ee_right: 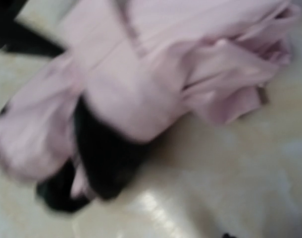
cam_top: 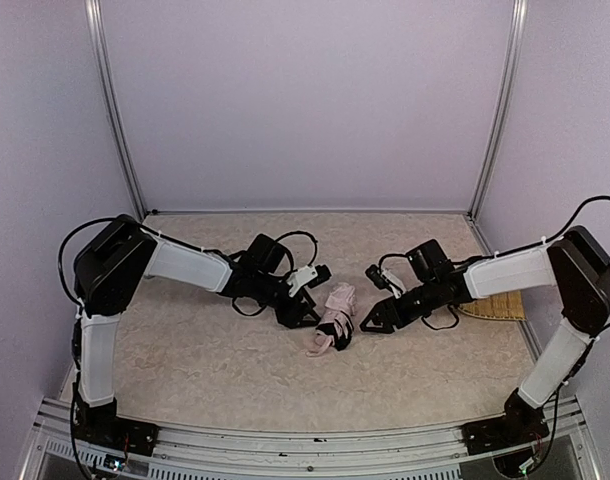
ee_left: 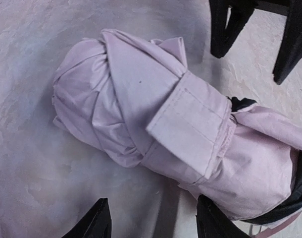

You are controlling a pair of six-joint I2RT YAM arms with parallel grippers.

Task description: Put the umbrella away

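Umbrella (cam_top: 335,318) sits right between your left fingers (ee_left: 96,223) and right fingers (ee_left: 221,25), long axis roughly near-to-far; both pairs spread, gripping nothing.

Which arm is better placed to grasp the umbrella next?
Probably left: the left tool, open, has the umbrella just ahead between its fingers; the right tool stands apart beyond it.
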